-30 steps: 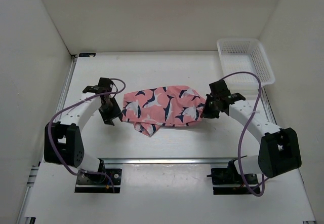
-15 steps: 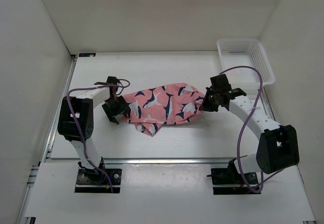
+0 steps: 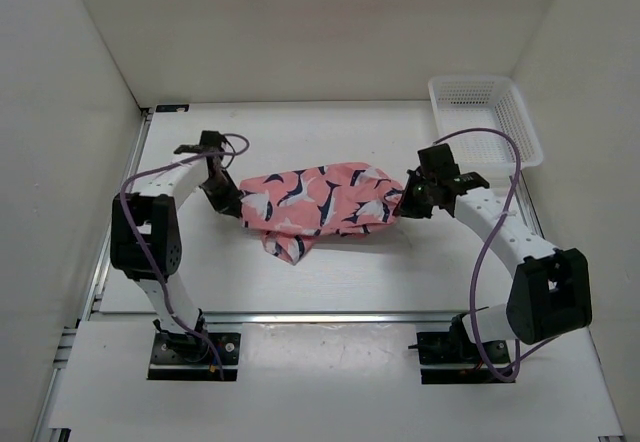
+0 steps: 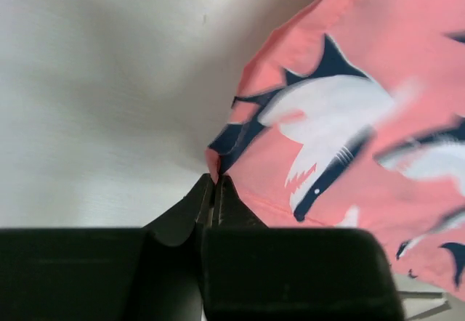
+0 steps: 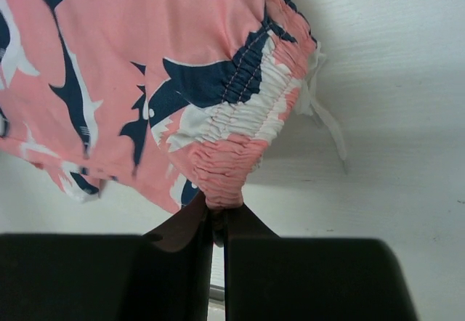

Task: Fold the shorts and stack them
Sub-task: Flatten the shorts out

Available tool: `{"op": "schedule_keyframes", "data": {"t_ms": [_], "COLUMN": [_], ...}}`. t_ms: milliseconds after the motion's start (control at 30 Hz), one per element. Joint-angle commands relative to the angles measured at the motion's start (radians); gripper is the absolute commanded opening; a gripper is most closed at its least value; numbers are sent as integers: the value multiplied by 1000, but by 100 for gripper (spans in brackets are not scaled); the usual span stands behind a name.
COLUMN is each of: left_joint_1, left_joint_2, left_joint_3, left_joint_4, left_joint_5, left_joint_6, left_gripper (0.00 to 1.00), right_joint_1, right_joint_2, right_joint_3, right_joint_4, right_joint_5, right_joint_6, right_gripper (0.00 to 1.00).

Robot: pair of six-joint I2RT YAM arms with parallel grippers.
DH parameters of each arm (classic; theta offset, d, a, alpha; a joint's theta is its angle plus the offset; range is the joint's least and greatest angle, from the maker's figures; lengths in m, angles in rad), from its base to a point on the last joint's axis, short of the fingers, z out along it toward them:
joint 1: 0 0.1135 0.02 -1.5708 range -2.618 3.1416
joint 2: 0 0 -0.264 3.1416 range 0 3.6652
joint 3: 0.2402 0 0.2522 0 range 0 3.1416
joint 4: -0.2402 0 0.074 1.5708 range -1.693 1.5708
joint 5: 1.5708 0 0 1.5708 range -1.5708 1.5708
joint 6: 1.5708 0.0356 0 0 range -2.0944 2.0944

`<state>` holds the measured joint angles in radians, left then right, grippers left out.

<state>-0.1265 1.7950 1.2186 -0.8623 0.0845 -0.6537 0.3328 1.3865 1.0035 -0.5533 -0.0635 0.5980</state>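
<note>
Gripping opposite ends of the shorts (image 3: 318, 200), left jaws and right jaws pressed closed

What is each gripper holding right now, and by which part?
Both hold the shorts. The left gripper pinches a navy-trimmed corner of the fabric; the right gripper pinches the gathered elastic waistband.

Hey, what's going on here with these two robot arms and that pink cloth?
The two arms hold the pink shark-print shorts spread between them over the table. The left gripper is shut on a navy-trimmed corner at one end; the right gripper is shut on the gathered waistband at the other. The shorts look rumpled, not yet neatly folded. The white basket sits apart at the far right.
</note>
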Motion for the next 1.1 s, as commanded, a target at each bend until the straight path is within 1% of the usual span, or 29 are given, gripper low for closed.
{"op": "schedule_keyframes", "data": {"t_ms": [0,67,100,133,167,200,233,267,300,333,367,400,433,500,533,567,600,633,767,833,967,1000,1067], "left_joint_1": [53,62,77,88,88,97,97,109,110,128,137,158,168,177,177,177,177,177,177,177,177,177,153], "left_joint_2": [-159,-201,-241,-261,-284,-337,-365,-422,-448,-477,-508,-557,-572,-582,-582,-582,-591,-601,-664,-703,-752,-752,-738], "left_joint_3": [178,261,350,396,439,520,557,626,660,689,708,754,787,872,965,1010,1086,1120,1228,1266,1311,1326,1378], "left_joint_4": [-104,-158,-182,-222,-236,-236,-247,-247,-247,-247,-192,-178,-178,-210,-230,-247,-273,-282,-282,-282,-282,-282,-291], "left_joint_5": [-71,-94,-94,-94,-94,-94,-94,-94,-94,-75,-53,-34,-23,-14,-14,-14,-14,-14,-3,-12,-64,-77,-87], "left_joint_6": [38,49,58,58,58,58,58,49,31,20,20,20,20,20,20,31,31,31,31,31,31,31,31], "left_gripper": [10,10,10,10,10,10,10,10,10,10,10,10,10,10,10,10,10,10,10,10,10,10,10], "right_joint_1": [-6,-6,-6,-6,-6,9,20,40,40,54,63,63,63,72,72,72,72,72,72,72,72,72,72], "right_joint_2": [-50,-50,-41,-41,-32,-32,-32,-32,-18,-18,-18,-18,-18,-38,-65,-82,-102,-145,-266,-326,-397,-406,-422], "right_joint_3": [63,118,148,244,298,354,470,530,590,703,754,799,870,928,966,981,991,1000,1040,1060,1100,1125,1126], "right_joint_4": [-16,-34,-71,-95,-112,-141,-158,-196,-218,-241,-263,-296,-313,-341,-359,-359,-369,-369,-369,-393,-405,-405,-405], "right_joint_5": [-21,8,8,8,-10,-10,-10,-10,-10,-10,-10,-21,-30,-90,-108,-127,-169,-191,-269,-269,-246,-246,-231], "right_joint_6": [-49,-69,-69,-69,-79,-79,-105,-118,-135,-170,-188,-205,-236,-270,-296,-309,-322,-348,-392,-392,-368,-354,-337], "right_gripper": [0,0,0,0,0,0,0,0,0,0,0,0,0,0,0,0,0,0,0,0,0,0,0]}}
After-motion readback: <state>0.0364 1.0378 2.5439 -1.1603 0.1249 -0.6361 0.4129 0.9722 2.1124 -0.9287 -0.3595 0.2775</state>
